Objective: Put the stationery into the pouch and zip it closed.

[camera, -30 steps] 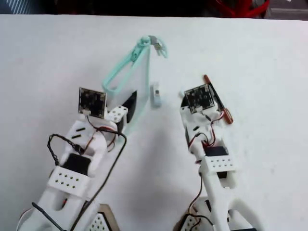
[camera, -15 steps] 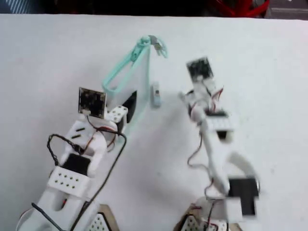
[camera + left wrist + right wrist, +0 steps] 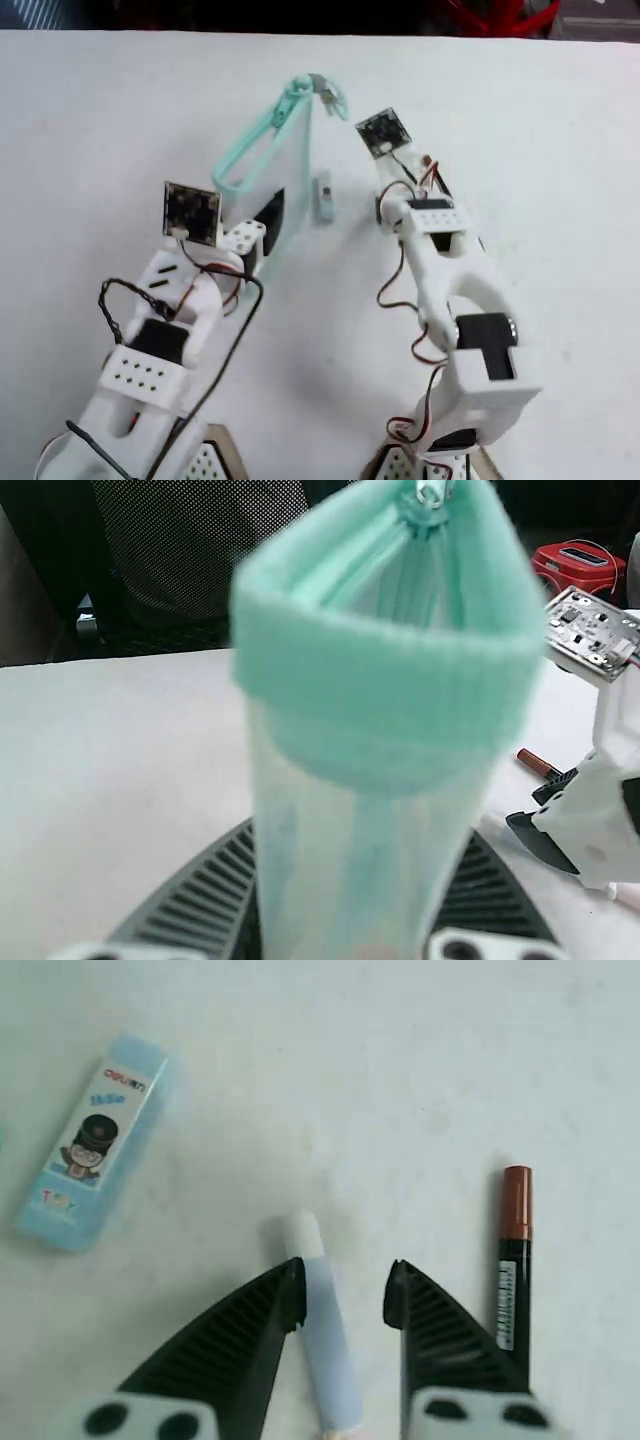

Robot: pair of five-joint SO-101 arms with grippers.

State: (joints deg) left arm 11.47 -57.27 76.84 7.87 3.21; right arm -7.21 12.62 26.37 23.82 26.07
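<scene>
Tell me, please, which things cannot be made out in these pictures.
- Inside of the pouch: left wrist view, too close and blurred to tell the contents.
- The zip pull: left wrist view, cut off by the edge.
- The pale stick: right wrist view, rear end cut off by the edge.
- The marker: high view, mostly covered by the right arm.

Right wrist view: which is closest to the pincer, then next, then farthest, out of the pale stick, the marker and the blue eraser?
1. Pale stick, between the open right pincer's fingers.
2. Marker, just outside one finger.
3. Blue eraser, off beyond the other finger.
</scene>
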